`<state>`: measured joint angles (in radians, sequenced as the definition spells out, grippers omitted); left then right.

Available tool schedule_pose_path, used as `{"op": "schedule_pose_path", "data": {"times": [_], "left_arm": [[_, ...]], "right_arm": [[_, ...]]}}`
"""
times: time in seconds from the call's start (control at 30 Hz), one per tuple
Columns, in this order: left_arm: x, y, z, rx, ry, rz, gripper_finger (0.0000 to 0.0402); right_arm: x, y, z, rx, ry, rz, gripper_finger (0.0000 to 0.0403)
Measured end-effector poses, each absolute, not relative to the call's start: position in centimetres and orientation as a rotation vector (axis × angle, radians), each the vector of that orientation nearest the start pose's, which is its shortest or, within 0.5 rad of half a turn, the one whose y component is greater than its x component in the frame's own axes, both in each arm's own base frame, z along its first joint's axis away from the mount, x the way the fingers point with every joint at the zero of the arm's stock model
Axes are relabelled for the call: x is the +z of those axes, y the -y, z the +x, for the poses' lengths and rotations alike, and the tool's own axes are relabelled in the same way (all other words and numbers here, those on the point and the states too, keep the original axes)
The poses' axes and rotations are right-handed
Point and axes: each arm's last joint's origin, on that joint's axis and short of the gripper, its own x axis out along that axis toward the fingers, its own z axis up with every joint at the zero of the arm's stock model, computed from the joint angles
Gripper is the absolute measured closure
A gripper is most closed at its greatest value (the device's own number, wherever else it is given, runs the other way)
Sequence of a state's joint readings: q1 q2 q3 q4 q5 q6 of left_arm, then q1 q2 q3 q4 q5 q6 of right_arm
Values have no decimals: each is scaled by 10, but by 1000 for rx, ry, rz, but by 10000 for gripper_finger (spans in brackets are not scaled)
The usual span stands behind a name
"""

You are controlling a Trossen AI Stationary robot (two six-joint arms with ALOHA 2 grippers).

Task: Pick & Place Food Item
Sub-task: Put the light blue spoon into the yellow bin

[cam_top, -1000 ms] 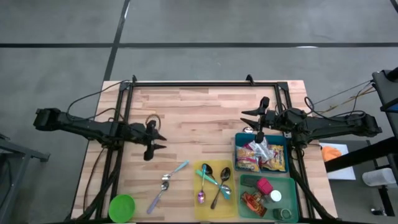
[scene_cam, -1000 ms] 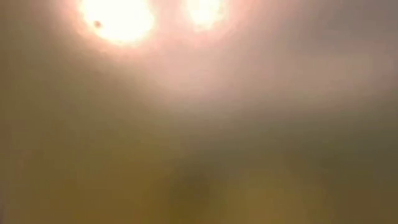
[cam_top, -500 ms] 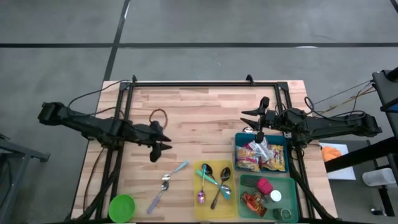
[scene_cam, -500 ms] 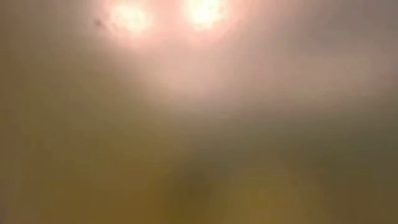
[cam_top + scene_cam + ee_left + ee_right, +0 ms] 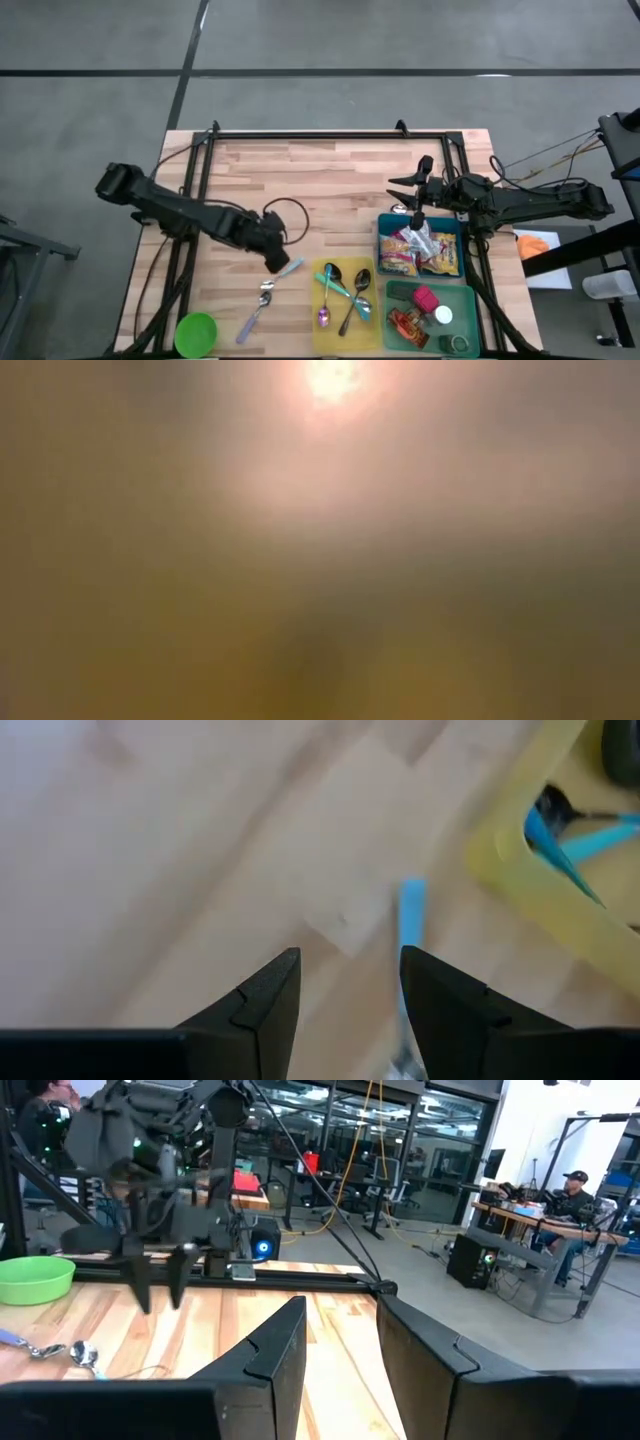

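Note:
Food packets [image 5: 420, 252] lie in a blue tray [image 5: 381, 240] at the table's right. More food items [image 5: 424, 299] sit in a green tray [image 5: 472, 305] in front of it. My left gripper [image 5: 276, 258] is open and points steeply down over the bare wood. It hovers well above the handle end of a blue-handled spoon [image 5: 284, 270], beside the yellow tray [image 5: 316, 300]. The left wrist view shows the blue handle [image 5: 411, 915] past the open gripper [image 5: 350, 975], untouched. My right gripper [image 5: 404, 196] waits level and open at the blue tray's far edge; nothing is between its fingers [image 5: 340, 1330].
The yellow tray holds several spoons [image 5: 350, 290]. A second spoon [image 5: 256, 316] lies on the wood, and a green bowl [image 5: 196, 333] stands at the near left corner. A black frame [image 5: 320, 134] runs along the far edge. The low view is a blur.
My left gripper has swung toward the table's right and near edges. It went from mid-left over the wood to the blue-handled spoon, rolling about its own axis and tipping downward. Its cable loop has followed.

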<state>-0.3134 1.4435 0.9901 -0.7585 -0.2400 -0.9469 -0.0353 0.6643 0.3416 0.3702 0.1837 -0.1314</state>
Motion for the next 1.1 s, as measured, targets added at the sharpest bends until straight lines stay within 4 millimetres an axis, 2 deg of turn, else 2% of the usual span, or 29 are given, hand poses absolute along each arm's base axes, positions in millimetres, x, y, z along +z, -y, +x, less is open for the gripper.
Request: {"op": "schedule_pose_path", "data": {"times": [0.13, 0.33, 0.6, 0.8, 1.1], "left_arm": [[212, 87, 262, 434, -1185, -616, 228], [197, 113, 257, 489, -1282, -740, 228], [174, 145, 260, 480, -1271, -738, 228], [154, 148, 266, 533, -1310, -732, 228], [149, 146, 268, 497, -1285, -593, 228]], "right_arm": [[250, 11, 159, -222, 33, -127, 282], [250, 11, 159, -222, 33, -127, 282], [250, 11, 159, -222, 33, -127, 282], [250, 11, 159, -222, 33, -127, 282], [250, 11, 159, -222, 33, -127, 282]]}}
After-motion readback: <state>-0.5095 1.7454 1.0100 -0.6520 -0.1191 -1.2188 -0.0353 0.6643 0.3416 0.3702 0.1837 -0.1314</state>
